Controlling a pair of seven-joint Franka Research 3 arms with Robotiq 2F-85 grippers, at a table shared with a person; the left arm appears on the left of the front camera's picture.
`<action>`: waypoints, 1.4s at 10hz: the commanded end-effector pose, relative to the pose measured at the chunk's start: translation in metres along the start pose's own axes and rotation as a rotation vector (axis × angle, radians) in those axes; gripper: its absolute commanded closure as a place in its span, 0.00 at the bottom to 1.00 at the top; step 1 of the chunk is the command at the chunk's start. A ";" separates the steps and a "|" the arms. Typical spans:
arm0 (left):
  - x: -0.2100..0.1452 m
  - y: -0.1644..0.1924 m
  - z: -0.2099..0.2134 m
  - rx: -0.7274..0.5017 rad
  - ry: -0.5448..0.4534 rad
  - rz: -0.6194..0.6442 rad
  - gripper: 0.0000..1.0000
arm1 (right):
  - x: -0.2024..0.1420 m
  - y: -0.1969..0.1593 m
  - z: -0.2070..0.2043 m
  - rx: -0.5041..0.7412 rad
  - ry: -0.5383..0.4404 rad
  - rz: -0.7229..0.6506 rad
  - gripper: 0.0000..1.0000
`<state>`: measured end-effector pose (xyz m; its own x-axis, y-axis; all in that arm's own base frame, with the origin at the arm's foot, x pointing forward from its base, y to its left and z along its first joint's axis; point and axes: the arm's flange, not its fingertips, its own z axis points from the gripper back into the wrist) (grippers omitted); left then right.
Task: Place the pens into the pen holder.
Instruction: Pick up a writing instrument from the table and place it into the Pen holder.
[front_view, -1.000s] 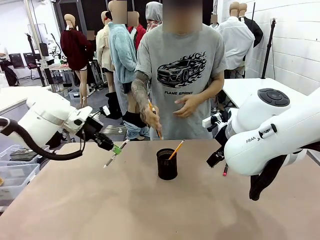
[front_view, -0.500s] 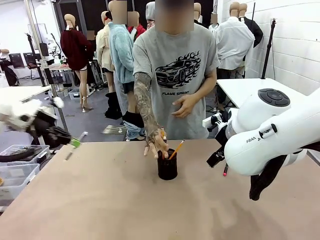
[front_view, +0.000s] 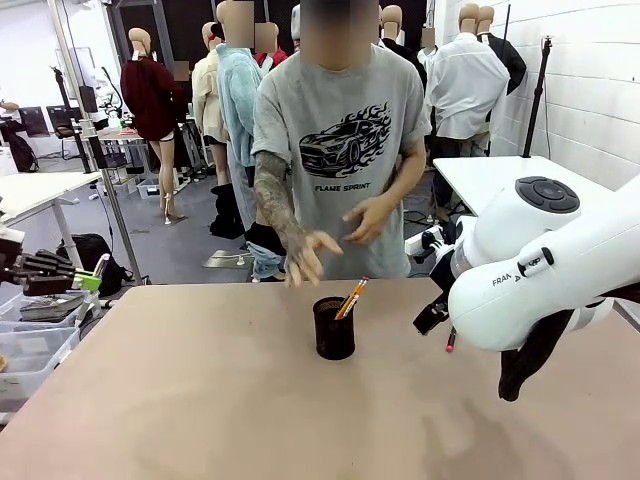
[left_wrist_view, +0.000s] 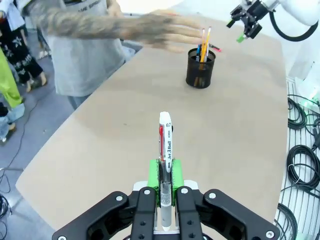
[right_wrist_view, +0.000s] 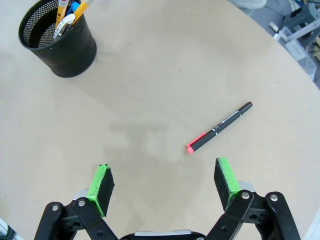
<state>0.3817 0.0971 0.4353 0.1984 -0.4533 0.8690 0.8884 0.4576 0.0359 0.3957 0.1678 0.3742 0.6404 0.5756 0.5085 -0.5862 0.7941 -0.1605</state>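
White pen (left_wrist_view: 165, 135) sits clamped in our left pincer (left_wrist_view: 165, 174); our right pincer (right_wrist_view: 165, 182) gapes empty above the dark pen (right_wrist_view: 220, 126). Next, we should carry ours over the pen holder (front_view: 333, 335).

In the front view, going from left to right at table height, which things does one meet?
Left gripper holding the white pen → pen holder → dark pen with red tip.

The pen holder (front_view: 334, 328) mid-table, a loose pen (front_view: 450, 340) to its right

In the front view the holder stands mid-frame on the table (front_view: 200, 420) with pens (front_view: 350, 298) in it, and the person's hand (front_view: 310, 255) is above and behind it. At the far left edge, the left gripper (front_view: 88, 283) has a clamped pen (left_wrist_view: 165, 145) between its fingers.
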 end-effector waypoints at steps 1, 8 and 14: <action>0.001 -0.002 -0.021 -0.051 -0.091 -0.050 1.00 | -0.001 0.001 0.000 0.001 0.001 0.000 0.00; 0.091 -0.006 -0.159 -0.326 -0.481 -0.256 1.00 | -0.001 0.001 0.000 0.001 0.001 0.000 0.00; 0.180 -0.036 -0.299 -0.485 -0.403 -0.166 1.00 | -0.001 0.001 0.000 0.001 0.001 0.000 0.00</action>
<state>0.4952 -0.2143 0.4415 -0.0774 -0.1052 0.9914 0.9966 -0.0369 0.0739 0.3955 0.1684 0.3742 0.6396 0.5766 0.5083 -0.5873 0.7933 -0.1608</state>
